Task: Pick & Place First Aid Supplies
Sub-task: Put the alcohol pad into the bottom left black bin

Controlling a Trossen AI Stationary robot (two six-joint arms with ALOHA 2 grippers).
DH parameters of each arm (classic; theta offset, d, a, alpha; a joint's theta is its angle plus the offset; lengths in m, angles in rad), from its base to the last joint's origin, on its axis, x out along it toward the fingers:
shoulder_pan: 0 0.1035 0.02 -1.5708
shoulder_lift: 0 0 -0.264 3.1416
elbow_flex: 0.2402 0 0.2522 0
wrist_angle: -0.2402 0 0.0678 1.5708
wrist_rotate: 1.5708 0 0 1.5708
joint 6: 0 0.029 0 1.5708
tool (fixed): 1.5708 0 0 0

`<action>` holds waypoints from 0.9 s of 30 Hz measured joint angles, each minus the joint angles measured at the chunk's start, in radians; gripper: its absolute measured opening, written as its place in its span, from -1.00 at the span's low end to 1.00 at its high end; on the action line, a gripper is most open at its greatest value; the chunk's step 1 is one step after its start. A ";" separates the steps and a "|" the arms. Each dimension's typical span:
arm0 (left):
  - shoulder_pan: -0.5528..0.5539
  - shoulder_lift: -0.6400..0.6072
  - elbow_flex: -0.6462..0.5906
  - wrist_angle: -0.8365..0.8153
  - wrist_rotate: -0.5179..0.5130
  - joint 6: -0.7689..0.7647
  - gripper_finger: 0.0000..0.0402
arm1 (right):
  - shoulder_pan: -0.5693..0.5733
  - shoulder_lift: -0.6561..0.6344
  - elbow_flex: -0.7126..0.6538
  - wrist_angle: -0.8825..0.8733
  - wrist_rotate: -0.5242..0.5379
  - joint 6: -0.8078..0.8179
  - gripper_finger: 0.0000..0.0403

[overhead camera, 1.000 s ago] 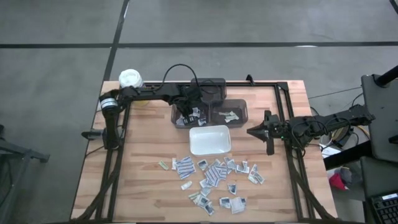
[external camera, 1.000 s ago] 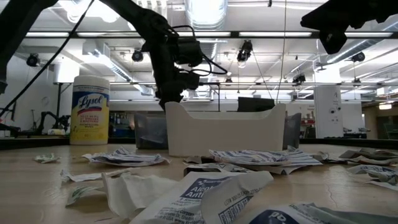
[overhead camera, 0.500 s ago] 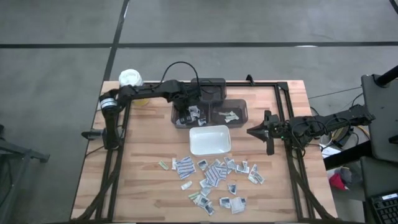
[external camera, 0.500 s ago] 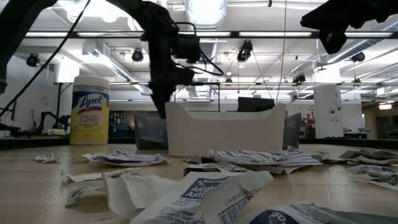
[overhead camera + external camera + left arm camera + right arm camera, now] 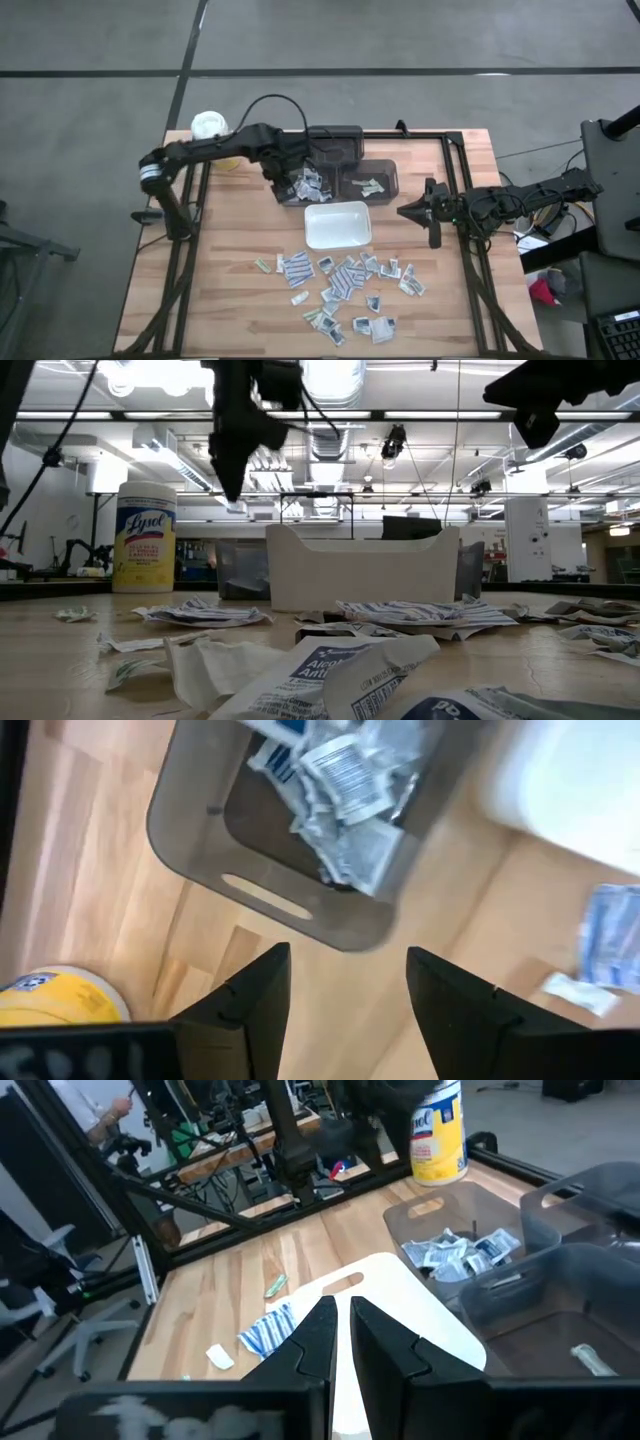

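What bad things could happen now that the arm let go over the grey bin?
The packets are heaped at one end of the grey bin, some leaning on its wall, so one might slide out. The left tool hangs open above the bin's rim and could bump it when it moves off. Loose packets lie crowded and overlapping on the table, so the next grab might catch two.

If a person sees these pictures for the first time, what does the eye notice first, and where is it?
First, the scatter of small packets on the wooden table's near part, below the empty white tray. Next, the grey bin holding a heap of packets, with the left gripper, open, at its left edge. The right gripper waits, shut, at the right.
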 joint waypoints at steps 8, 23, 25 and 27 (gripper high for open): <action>-0.121 -0.253 -0.116 0.112 0.000 -0.009 -0.04 | 0.000 0.011 0.009 0.005 -0.038 0.001 -0.84; -0.213 -0.838 -0.653 0.555 0.000 -0.216 -0.04 | 0.049 0.240 0.225 -0.132 -0.175 0.070 -0.84; -0.214 -0.901 -0.714 0.598 0.001 -0.220 -0.04 | 0.064 0.292 0.281 -0.204 -0.179 0.107 -0.84; -0.214 -0.957 -0.768 0.642 0.001 -0.220 -0.04 | 0.086 0.345 0.335 -0.277 -0.179 0.130 -0.84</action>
